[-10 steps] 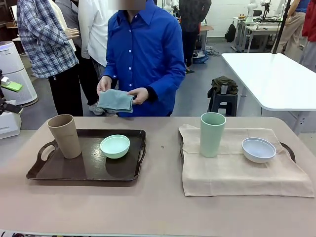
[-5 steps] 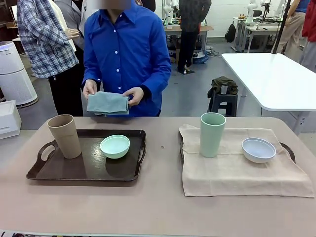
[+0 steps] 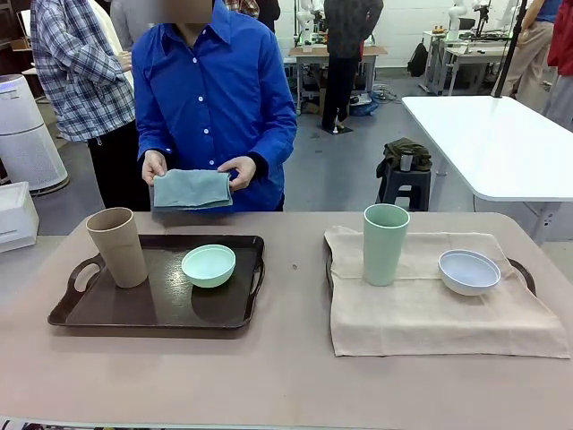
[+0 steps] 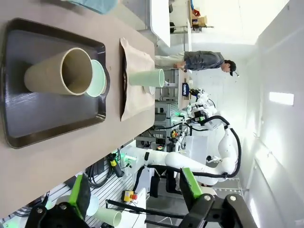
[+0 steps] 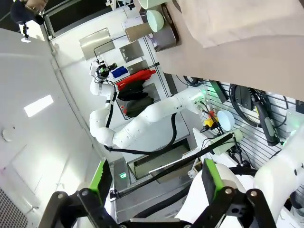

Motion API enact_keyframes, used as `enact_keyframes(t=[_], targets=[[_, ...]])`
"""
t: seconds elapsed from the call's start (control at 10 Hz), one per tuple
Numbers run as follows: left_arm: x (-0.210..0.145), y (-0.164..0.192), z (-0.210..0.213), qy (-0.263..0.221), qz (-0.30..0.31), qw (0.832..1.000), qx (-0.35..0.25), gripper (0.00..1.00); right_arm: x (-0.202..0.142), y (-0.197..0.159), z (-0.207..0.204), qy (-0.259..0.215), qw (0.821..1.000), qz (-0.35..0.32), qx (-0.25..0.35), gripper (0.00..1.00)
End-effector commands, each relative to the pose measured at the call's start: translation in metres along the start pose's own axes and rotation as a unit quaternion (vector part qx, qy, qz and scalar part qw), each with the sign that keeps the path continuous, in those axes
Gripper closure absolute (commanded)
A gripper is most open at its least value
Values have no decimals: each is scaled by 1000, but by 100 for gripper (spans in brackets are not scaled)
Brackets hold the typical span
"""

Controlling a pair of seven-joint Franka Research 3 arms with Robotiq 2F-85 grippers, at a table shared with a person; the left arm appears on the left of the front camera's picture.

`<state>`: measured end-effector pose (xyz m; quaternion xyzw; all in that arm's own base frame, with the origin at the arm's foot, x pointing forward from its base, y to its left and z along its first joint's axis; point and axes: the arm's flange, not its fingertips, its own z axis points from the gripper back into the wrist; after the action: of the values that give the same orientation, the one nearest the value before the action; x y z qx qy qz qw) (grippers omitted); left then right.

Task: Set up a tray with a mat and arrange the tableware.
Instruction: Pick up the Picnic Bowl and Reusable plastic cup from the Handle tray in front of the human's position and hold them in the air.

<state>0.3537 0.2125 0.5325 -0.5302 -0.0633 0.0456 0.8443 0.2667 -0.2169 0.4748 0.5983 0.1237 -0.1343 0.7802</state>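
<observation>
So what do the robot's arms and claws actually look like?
Both arms are smooth white jointed tubes with black cables looping alongside: the right arm, the left arm. The left claw and right claw each have two black fingers with bright green pads.

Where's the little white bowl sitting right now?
In the front view, the white bowl sits on the beige mat on the right, just right of the pale green cup.
</observation>
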Motion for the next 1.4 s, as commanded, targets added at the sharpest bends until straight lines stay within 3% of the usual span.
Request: enact_keyframes(t=[0.0,1.3], targets=[[-1,3,2,4,5,1000,-6,0,-2,-2,3,-4,1000,-2,3,0],[-1,3,2,4,5,1000,-6,0,-2,-2,3,-4,1000,-2,3,0]])
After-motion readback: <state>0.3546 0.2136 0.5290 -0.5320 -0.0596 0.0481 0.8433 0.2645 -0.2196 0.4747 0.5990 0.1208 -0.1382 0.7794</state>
